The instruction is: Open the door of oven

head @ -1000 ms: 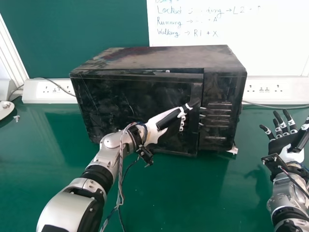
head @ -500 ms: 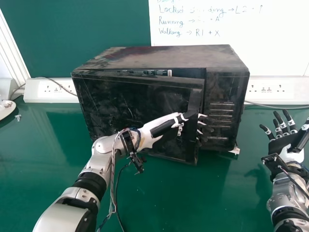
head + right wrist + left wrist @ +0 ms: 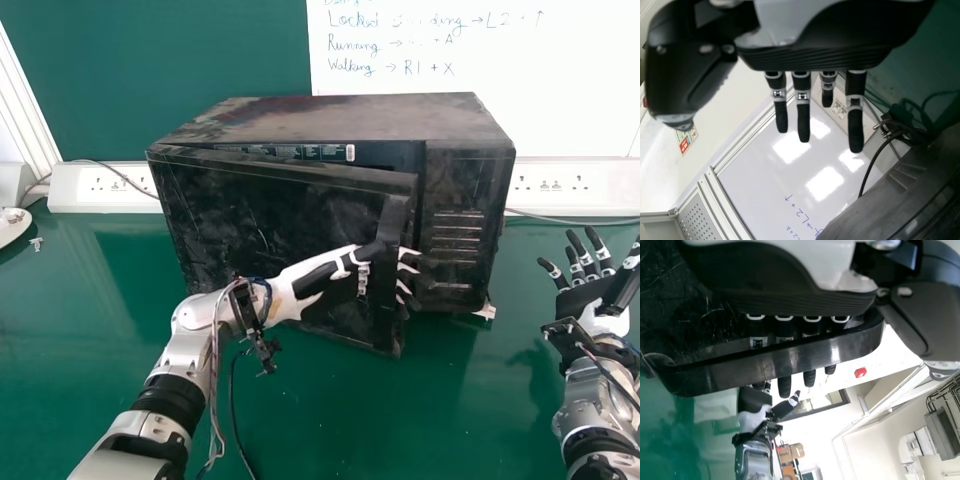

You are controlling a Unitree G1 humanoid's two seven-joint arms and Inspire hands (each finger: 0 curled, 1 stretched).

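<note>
— Where's the oven (image 3: 340, 118), and how does its door (image 3: 235, 210) stand?
— Taking the head view as a clock face, the oven sits on the tabletop (image 3: 480, 390) toward 12 o'clock. The door is ajar, its free edge swung out toward 6.
— And the left hand (image 3: 322, 274)?
— Near the clock's centre, palm at the door front, fingers fairly straight and passed behind the handle (image 3: 770, 362). It isn't clenched; I'd call it a loose hook.
— So how should it pull?
— Draw toward 7, then round toward 8 or 9, since the hinge seems to lie on the 9 o'clock side. Follow the arc; a straight tug could slide those fingers off or shift the whole oven.
— Turn the wrist too?
— Yes, along with the door, keeping the fingers behind the handle.
— The right hand (image 3: 584, 298)?
— Toward 3, fingers extended, holding nothing. Leave it out of the swing.
</note>
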